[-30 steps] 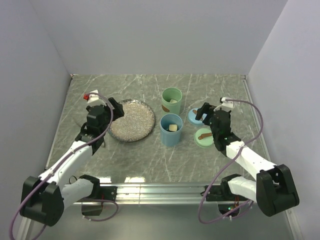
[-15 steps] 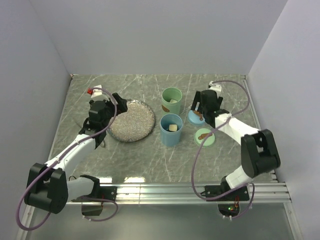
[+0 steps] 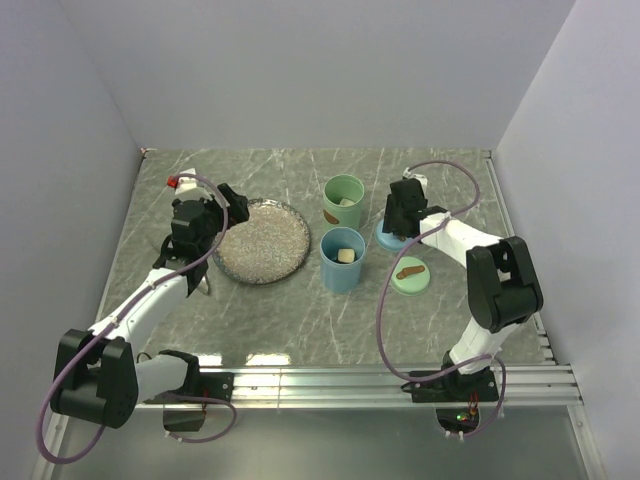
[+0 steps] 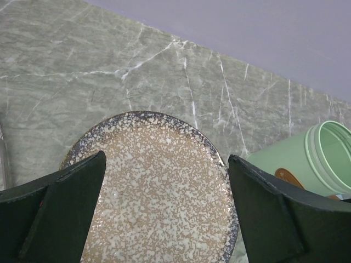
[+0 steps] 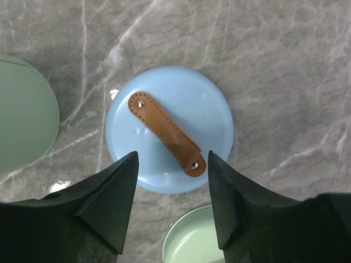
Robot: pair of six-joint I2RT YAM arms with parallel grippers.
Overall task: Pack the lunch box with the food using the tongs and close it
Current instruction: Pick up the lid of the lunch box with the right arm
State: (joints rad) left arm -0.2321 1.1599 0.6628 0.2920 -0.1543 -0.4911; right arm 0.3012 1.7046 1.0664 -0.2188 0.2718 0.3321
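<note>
The lunch box is two open cups, green point(image 3: 344, 199) and blue point(image 3: 342, 259), each with a beige piece of food point(image 3: 346, 256) inside. Their round lids lie to the right: the blue lid point(image 5: 169, 129) with a brown strap handle point(image 5: 166, 133), and the green lid point(image 3: 410, 275). My right gripper point(image 5: 173, 160) hangs open just above the blue lid, a jaw on either side of the handle's near end, gripping nothing. My left gripper point(image 4: 166, 164) is wide open and empty over the speckled plate point(image 4: 159, 181). I cannot make out the tongs.
The plate point(image 3: 263, 240) holds no food. The green cup point(image 4: 307, 156) stands just right of it. Grey walls close in the back and both sides, and a metal rail point(image 3: 330, 380) runs along the near edge.
My right gripper turned and came down lower over the blue lid, and its jaws narrowed. My left gripper shifted slightly back and left and opened a little wider.
</note>
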